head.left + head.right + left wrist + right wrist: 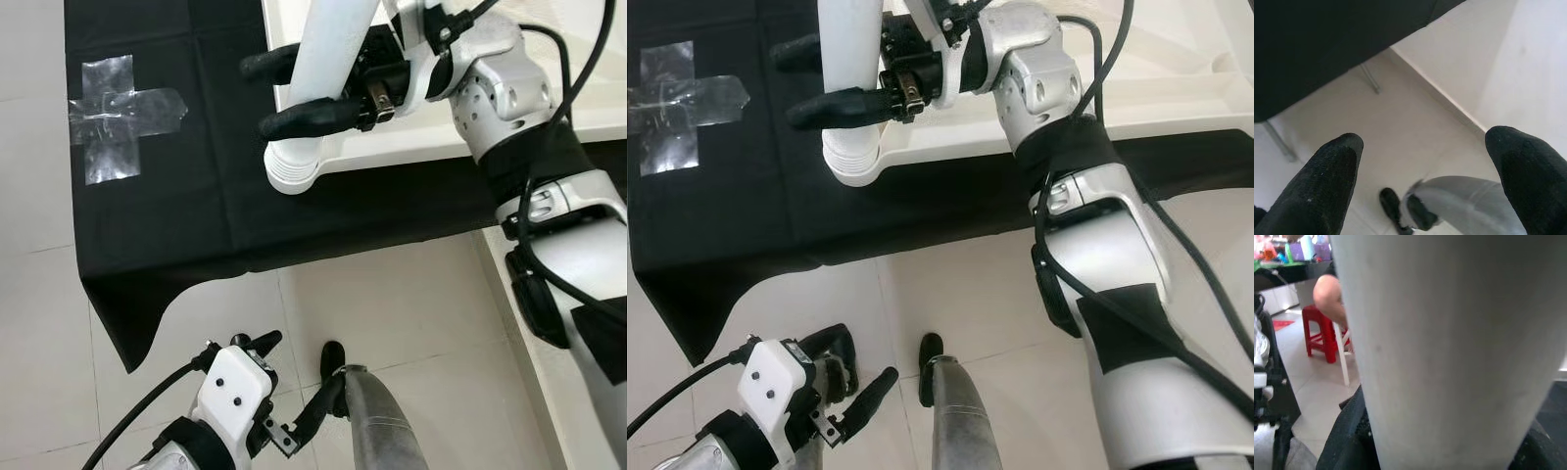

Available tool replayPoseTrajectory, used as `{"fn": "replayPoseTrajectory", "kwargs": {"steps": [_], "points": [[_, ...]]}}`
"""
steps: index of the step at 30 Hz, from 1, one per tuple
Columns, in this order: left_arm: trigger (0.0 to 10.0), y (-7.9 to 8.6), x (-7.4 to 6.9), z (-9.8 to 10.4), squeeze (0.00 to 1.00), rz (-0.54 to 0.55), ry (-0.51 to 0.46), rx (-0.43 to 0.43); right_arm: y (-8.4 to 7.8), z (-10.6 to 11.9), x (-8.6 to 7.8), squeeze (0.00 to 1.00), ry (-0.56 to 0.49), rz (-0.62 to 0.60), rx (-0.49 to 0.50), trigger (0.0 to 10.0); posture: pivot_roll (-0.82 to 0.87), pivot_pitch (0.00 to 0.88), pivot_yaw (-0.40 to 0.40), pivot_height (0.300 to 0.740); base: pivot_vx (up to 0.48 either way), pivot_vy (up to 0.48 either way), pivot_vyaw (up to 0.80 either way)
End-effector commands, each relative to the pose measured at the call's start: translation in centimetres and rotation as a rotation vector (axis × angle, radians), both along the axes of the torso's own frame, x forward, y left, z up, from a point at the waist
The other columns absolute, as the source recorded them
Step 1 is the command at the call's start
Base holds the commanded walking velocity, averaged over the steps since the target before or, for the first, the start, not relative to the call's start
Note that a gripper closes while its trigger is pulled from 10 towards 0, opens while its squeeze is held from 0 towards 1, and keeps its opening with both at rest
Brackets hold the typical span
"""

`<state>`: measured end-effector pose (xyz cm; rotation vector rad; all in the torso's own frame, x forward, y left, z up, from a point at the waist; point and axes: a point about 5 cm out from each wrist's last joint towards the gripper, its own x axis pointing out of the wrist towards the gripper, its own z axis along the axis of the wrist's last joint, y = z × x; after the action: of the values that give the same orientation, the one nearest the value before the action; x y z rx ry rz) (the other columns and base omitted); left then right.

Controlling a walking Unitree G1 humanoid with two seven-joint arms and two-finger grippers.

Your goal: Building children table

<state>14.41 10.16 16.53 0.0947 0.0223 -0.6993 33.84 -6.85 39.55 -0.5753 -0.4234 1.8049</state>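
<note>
1. Over the near edge of the bench [196, 206], which is draped in a black cloth [176, 245], the right gripper [299, 93] holds a white plastic table leg [328, 59], its jaws pinching the tube from both sides.
2. That leg stands close to upright; its ribbed lower end [291, 168] sits at the corner of a white tabletop panel [411, 137] lying on the cloth, though whether it is seated in a socket cannot be told.
3. Clear tape [113, 113] is stuck in a cross shape on the cloth, well to the left of the leg.
4. Well above the tiled floor [411, 304], the left gripper [294, 377] hangs below the bench edge, jaws spread apart with nothing between them.
5. A person's leg in grey trousers [377, 421] with a black shoe shows just beside that gripper.
6. Past the table leg in the right wrist view, a red plastic stool [1322, 335] stands on the floor with part of a person [1330, 293] near it.
</note>
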Motion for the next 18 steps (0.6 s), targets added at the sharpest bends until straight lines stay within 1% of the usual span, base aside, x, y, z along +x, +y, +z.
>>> {"fn": "replayPoseTrajectory", "kwargs": {"steps": [1,2,4,9,13,18], "points": [[10.0,0.0,-0.5,-0.2,0.0,-0.009,0.016,0.023,0.2,-4.1,1.1,0.0,0.101,-0.047,-0.16,10.0,0.14,0.585,-0.116,0.74,0.0,0.0,0.0],[10.0,0.3,-0.4,0.3,0.0,0.008,-0.008,0.036,0.3,-4.2,1.0,0.0,0.094,-0.038,-0.19,10.0,0.14,0.581,-0.118,0.74,0.0,0.0,0.0],[10.0,0.4,-0.4,0.6,0.0,0.015,-0.017,0.039,0.4,-4.3,0.9,0.0,0.09,-0.035,-0.202,10.0,0.14,0.581,-0.118,0.74,0.0,0.0,0.0],[10.0,0.9,0.2,2.1,0.0,0.052,-0.081,0.036,1.2,-4.7,0.8,0.0,0.082,-0.023,-0.269,10.0,0.14,0.578,-0.119,0.74,0.0,0.0,0.0],[10.0,1.0,0.4,2.3,0.0,0.055,-0.087,0.038,1.4,-4.9,0.8,0.0,0.088,-0.022,-0.281,10.0,0.14,0.577,-0.12,0.74,0.0,0.0,0.0],[10.0,0.9,0.4,2.3,0.0,0.061,-0.092,0.04,1.9,-5.2,0.7,0.0,0.087,-0.011,-0.337,10.0,0.15,0.574,-0.12,0.74,0.0,0.0,0.0]]}}
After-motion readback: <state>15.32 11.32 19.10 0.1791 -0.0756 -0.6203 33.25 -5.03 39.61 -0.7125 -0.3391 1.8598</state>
